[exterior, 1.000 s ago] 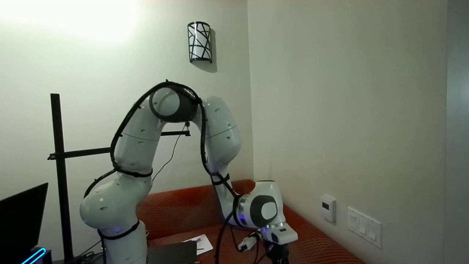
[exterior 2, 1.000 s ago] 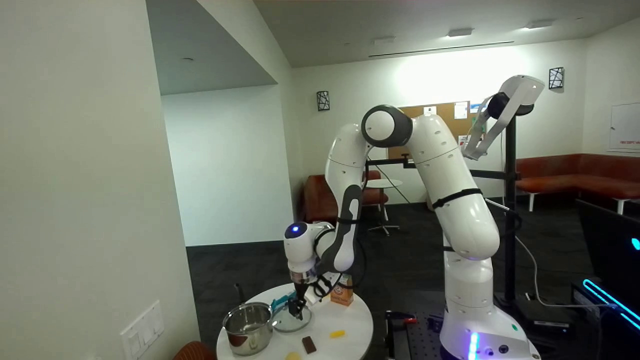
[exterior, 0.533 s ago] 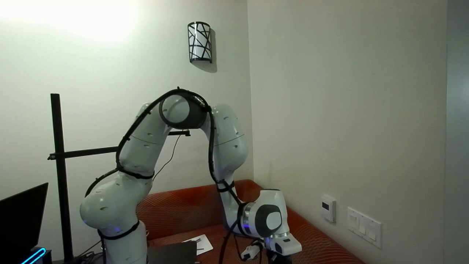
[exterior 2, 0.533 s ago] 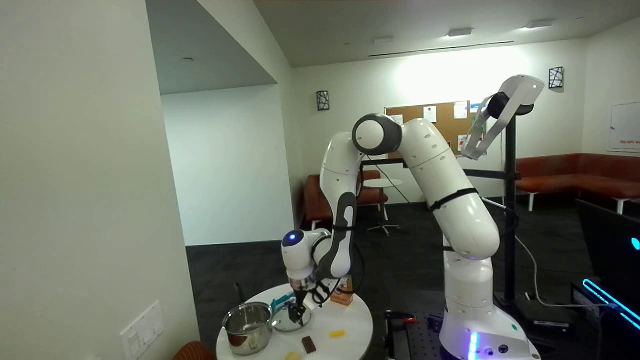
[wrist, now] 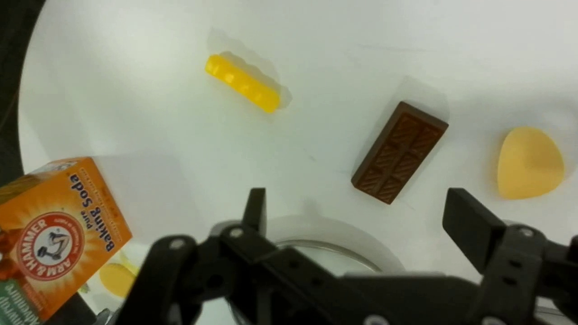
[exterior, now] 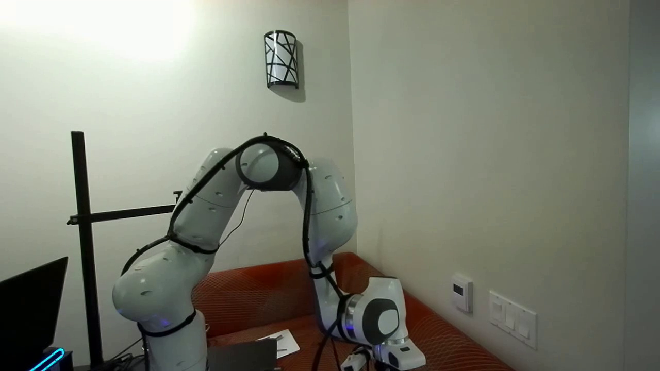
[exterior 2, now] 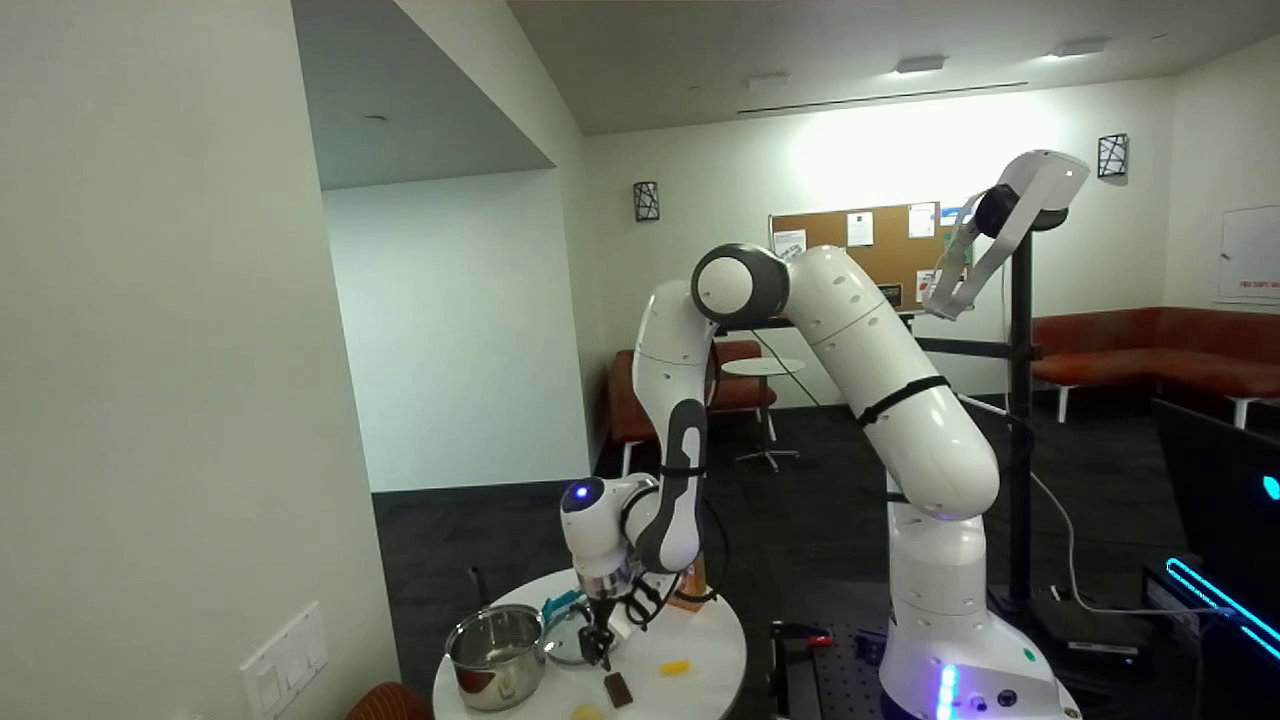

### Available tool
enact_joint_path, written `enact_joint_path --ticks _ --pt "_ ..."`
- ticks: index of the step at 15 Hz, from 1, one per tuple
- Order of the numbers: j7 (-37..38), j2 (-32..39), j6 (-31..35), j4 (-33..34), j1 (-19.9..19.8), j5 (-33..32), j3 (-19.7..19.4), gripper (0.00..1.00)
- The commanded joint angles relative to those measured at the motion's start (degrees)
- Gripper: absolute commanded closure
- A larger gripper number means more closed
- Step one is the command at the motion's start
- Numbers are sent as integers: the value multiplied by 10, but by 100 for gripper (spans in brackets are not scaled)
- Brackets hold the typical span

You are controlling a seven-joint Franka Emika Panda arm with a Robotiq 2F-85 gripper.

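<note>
The black, two-fingered end effector (wrist: 361, 210) is released. Its fingers (wrist: 256, 207) are spread far apart, and its grip is empty. They seem to hang in the air, low over a round white desk (exterior 2: 715, 645).

Near the fingers is a dark brown chocolate bar (wrist: 399, 153), shaped like a long, flat block with lines marked on its top. It lies slanted on the desk, just past the gap between the fingers, and looks apart from both of them. A round, see-through glass lid (wrist: 332, 257) with a shiny rim sits under the end effector, which covers much of it in the wrist view.

On one side of the chocolate bar is a thin, rounded yellow chip (wrist: 530, 164). On its other side, farther off, is a bumpy bright yellow stick (wrist: 243, 83). An orange cardboard baking soda box (wrist: 58, 239) is at the left edge of the wrist view, and a round yellow thing (wrist: 118, 279) peeks out beside it.

In an exterior view, a shiny silver metal pot (exterior 2: 496, 685) stands just beside the glass lid. A bright blue thing (exterior 2: 562, 603), too small to make out, lies close by.
</note>
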Motion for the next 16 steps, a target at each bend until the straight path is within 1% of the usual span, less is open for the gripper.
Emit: enact_joint_path --ticks 1,9,10,11,16 --pt "-8 6 8 8 -2 -1 6 0" --pt "-12 23 2 21 -7 13 18 0" --pt "-45 27 18 20 40 60 -25 0" --pt "-55 32 17 24 44 77 -30 0" --pt "-157 65 12 55 99 203 -76 0"
